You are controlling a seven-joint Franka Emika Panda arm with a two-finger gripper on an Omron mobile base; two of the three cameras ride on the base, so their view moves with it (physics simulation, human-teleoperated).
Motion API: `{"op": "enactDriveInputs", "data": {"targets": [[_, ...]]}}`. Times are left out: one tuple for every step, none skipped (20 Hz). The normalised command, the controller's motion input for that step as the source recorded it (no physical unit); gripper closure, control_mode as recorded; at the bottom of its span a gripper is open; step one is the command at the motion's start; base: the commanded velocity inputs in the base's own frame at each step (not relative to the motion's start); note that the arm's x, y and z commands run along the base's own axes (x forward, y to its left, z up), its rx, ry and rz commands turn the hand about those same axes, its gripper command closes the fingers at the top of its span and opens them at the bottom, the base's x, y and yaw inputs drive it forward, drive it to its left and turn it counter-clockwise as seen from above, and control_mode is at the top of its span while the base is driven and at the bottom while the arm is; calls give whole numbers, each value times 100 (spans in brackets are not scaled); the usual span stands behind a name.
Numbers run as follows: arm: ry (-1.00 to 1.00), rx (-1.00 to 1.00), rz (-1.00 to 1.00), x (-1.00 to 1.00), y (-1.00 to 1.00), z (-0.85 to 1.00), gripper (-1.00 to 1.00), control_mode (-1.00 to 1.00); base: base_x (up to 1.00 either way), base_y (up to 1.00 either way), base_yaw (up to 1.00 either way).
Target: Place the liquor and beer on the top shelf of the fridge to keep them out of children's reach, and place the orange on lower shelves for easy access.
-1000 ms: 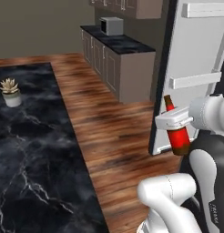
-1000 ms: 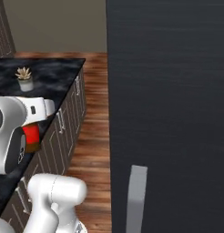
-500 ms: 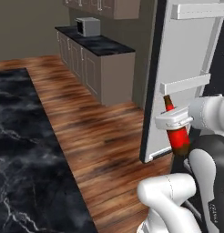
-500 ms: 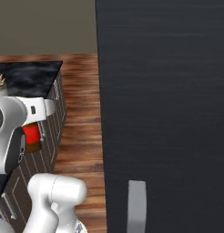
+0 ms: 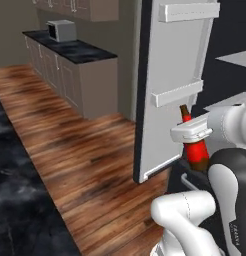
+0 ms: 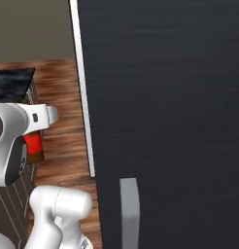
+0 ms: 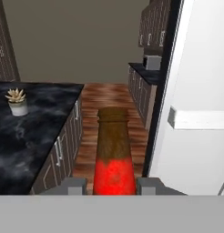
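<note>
The slim round dark-brown beer bottle (image 5: 195, 150) is held upright, clamped in the gripper (image 7: 109, 185), just beside the charcoal-black fridge's open white door (image 5: 170, 90)

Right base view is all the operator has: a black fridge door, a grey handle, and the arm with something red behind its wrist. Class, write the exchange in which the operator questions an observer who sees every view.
Operator: What is the red thing?
Observer: A beer bottle, with a brown neck above a red label.
Operator: Is it gripped?
Observer: Yes. The gripper is shut on it, one finger on each side of the label.
Operator: What is on the other side of this black door?
Observer: The door stands open. Its inner face is white and carries two bins. In the left base view the bottle's neck shows just below the lower bin.
</note>
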Motion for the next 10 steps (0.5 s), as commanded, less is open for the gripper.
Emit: {"op": "enactDriveInputs", "data": {"targets": [[0, 0, 0, 0, 0, 0, 100, 100, 64, 0, -32], [0, 0, 0, 0, 0, 0, 100, 100, 65, 0, -33], [0, 0, 0, 0, 0, 0, 100, 100, 64, 0, -34], [0, 0, 0, 0, 0, 0, 100, 100, 65, 0, -34], [0, 0, 0, 0, 0, 0, 100, 100, 65, 0, -35], [0, 0, 0, 0, 0, 0, 100, 100, 66, 0, -35], [0, 0, 0, 0, 0, 0, 100, 100, 68, 0, -36], [0, 0, 0, 0, 0, 0, 100, 100, 66, 0, -37], [0, 0, 0, 0, 0, 0, 100, 100, 66, 0, -39], [0, 0, 0, 0, 0, 0, 100, 100, 64, 0, -41]]}}
